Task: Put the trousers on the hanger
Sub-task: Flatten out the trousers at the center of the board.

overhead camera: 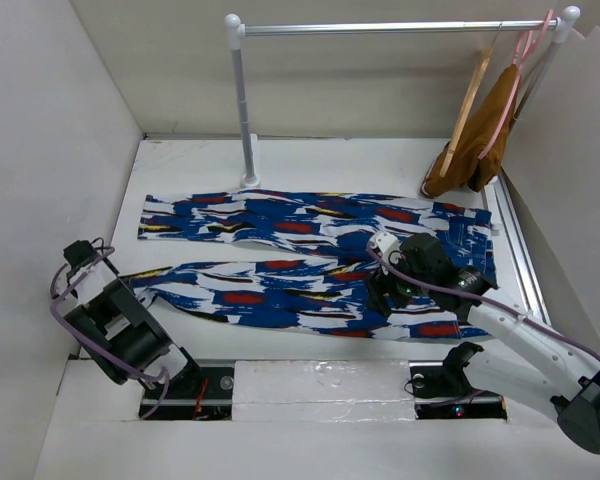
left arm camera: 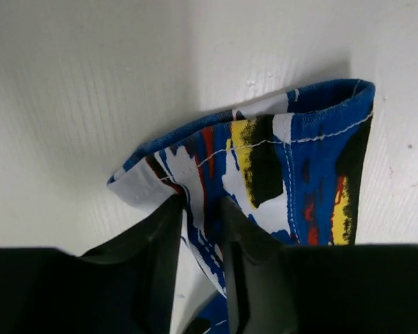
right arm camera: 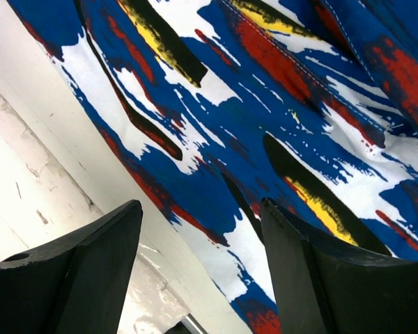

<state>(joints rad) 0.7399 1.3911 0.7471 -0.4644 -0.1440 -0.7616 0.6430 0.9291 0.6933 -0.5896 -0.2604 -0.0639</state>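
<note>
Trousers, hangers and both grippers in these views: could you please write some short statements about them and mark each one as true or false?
1. The trousers lie spread flat on the table. True.
2. The wooden hanger lies on the table beside the trousers. False: it hangs from the rail at the back.
3. The left gripper has its jaws shut on the cuff of one trouser leg. True.
4. The right gripper grips the fabric with shut jaws. False: its jaws stand wide open above the trousers and hold nothing.
5. A mustard-brown garment hangs at the right end of the rail. True.
</note>
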